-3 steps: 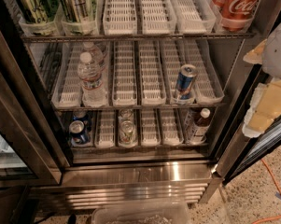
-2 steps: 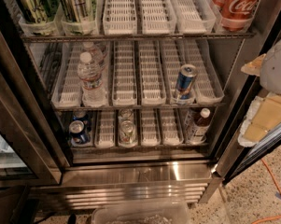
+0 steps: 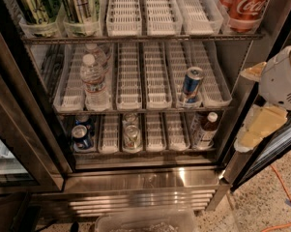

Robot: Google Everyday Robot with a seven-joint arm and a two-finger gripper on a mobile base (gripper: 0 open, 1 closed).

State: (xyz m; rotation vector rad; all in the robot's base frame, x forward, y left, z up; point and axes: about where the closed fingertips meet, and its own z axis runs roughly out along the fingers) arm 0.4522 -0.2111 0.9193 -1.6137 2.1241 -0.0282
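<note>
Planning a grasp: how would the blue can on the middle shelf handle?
The blue can stands in a ribbed lane, so it may tip if nudged. Its smooth metal is probably slippery. The hand hangs right of it.

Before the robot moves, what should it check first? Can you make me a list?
1. Fridge open, shelves in view: ok.
2. Gripper outside the shelves, at the right, level with the middle shelf: ok.
3. Gripper apart from the door frame: cannot tell, since it overlaps the frame in this view.
4. Blue energy-drink can, among the nearest things, upright at the front of the middle shelf: ok.
5. Brown bottle upright on the bottom shelf, cap on: ok.
6. Floor at the right: not ok, because an orange cable lies there and might catch a wheel.
</note>
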